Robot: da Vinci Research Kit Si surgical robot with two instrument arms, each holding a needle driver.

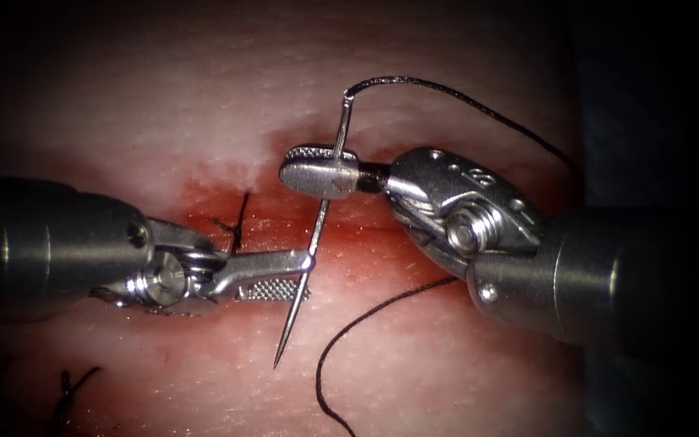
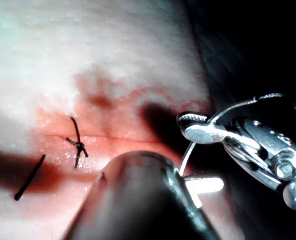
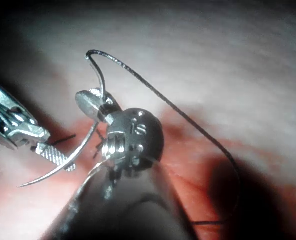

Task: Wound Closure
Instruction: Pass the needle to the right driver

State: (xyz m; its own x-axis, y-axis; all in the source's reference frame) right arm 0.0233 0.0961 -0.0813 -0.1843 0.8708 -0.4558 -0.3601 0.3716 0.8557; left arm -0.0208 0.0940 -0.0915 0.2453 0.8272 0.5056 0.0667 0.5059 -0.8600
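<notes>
Two tools on one needle, needle clear of the tissue

Left to right, endoscope view.

Far left, near edge: one cut end of thread lying on the tissue, dark and short. Looks like a trimmed tail from a finished stitch.

Left arm's tool: comes in from the left, jaws spread a little, upper jaw smooth, lower one showing its ribbed face. The needle passes between them near the tips, about a third of the way up from the point. I'd say the jaws are apart so they can bracket the needle, not clamped on it. Wrist view agrees: ribbed jaw just beside the needle.

One knot with short tails sits on the cut, just behind the left tool. Also visible from the left wrist. Red fluid spreads along the cut around it.

One needle: curved, standing above the cut, point toward the near side, eye end toward the far side. Point hangs free over the tissue; not in the tissue anywhere I can see.

Right arm's tool: comes in from the right, jaws closed on the needle close to its eye end. That grip is carrying it.

One thread: runs from the needle's eye end in an arc to the right, and a strand shows near the right tool's shaft, curling toward the near edge. Slack, not taut.

Count: two tools, one needle, one running thread, one knot, one loose cut end.
</notes>
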